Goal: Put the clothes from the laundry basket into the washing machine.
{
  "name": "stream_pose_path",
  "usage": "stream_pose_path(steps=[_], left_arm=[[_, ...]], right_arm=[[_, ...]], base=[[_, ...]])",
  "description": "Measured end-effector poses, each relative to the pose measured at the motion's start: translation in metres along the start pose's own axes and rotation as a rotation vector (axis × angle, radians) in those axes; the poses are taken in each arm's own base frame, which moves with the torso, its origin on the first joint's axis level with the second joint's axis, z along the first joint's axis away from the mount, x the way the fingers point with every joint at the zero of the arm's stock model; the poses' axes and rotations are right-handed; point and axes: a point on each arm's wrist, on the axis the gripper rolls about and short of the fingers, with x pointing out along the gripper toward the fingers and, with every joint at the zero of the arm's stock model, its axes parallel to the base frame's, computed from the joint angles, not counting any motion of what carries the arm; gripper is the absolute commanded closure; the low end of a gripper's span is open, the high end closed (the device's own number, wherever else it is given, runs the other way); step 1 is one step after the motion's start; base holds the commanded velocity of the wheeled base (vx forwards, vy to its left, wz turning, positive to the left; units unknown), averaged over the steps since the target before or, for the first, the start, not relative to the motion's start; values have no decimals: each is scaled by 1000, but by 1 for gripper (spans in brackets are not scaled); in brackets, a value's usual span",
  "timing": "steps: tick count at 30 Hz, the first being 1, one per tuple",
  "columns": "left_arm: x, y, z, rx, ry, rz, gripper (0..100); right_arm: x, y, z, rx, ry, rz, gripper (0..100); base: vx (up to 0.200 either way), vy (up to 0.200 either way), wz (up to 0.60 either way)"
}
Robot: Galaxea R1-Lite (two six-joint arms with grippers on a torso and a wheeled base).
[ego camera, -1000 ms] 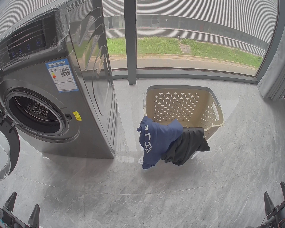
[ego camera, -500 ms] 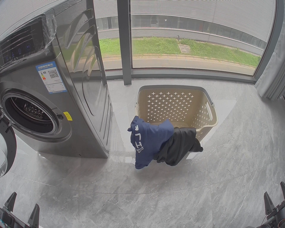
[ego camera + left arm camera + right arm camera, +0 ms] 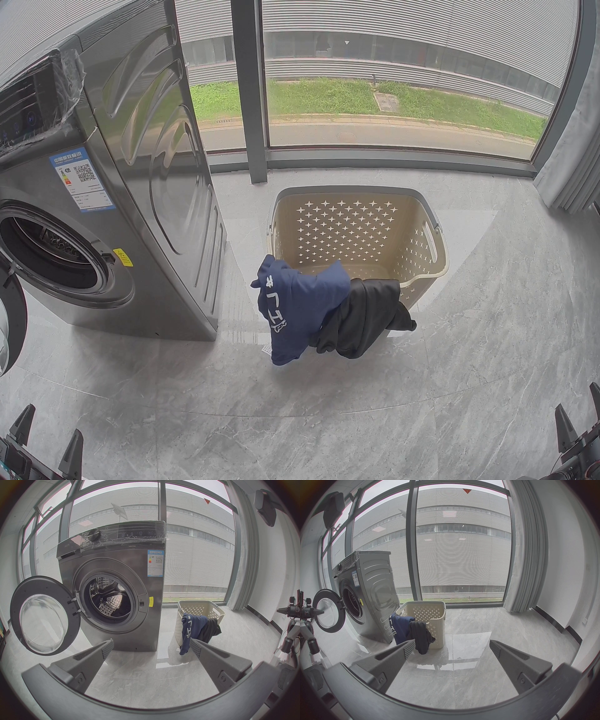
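Low down, left tool (image 3: 51,422) and right tool (image 3: 576,397) agape

Grey marble floor (image 3: 375,425); tall windows (image 3: 400,75); grey curtain (image 3: 572,162) right; daylight.

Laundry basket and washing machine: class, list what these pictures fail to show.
- Laundry basket near inside, head view: hidden behind draped blue garment and black garment.
- Washing machine door, head view: cut off by left edge.
- Label print, head view: too small.

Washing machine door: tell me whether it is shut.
No, the washing machine door is swung wide open to the side, leaving the drum exposed.
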Motion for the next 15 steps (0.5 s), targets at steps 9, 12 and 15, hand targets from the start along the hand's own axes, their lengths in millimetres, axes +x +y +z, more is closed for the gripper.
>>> stream_pose_path(steps=[9, 12, 15], left_arm=[[0, 0, 0, 0, 0, 1, 0], [0, 0, 0, 1, -1, 1, 0], [0, 0, 0, 1, 0, 0, 0]], right_arm=[[0, 0, 0, 2, 0, 0, 0], [0, 0, 1, 1, -10, -1, 0], [-2, 0, 10, 1, -46, 0, 0]], base=[[22, 0, 0], [0, 0, 0], [0, 0, 0]])
